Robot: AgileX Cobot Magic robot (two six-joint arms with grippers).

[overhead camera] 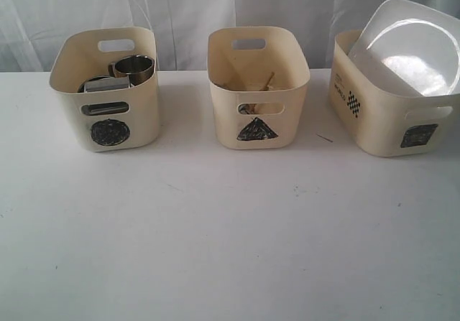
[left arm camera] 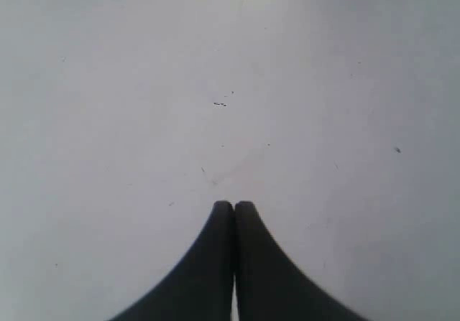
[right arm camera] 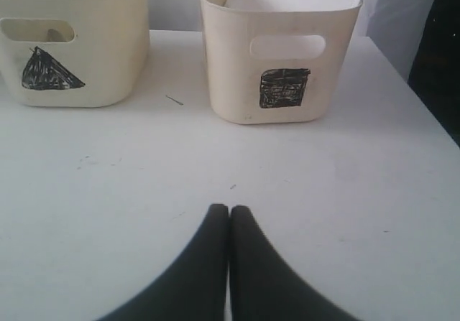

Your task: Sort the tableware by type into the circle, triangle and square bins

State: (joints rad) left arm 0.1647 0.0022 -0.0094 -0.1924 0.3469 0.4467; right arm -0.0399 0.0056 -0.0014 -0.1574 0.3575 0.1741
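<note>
**Exterior view.** Three cream plastic bins with rounded corners and slot handles stood in a row on the white tabletop (overhead camera: pixel 230 235). The circle bin (overhead camera: pixel 140 123), on the left, held a steel mug (overhead camera: pixel 134 69), upright with its mouth up. Beside it lay more steel ware (overhead camera: pixel 106 84) that I could not tell apart. In the triangle bin (overhead camera: pixel 287 120), in the middle, a thin wooden chopstick (overhead camera: pixel 269 81) slanted upward; the rest of its contents were too dim for me to name. In the square bin (overhead camera: pixel 377 131), on the right, the large white square plate (overhead camera: pixel 413 48) stood on edge and tilted back. Its glossy face was toward the camera and its upper part rose above the rim.

**Left wrist view.** The left end effector (left arm camera: pixel 233 205) hung over the matte tabletop, its two black fingers pressed together and holding nothing.

**Right wrist view.** The right end effector (right arm camera: pixel 228 207) was likewise closed and empty, and it pointed toward the square bin. The triangle bin stood just beside that one, and each bore a hand-drawn black mark on its front wall.
</note>
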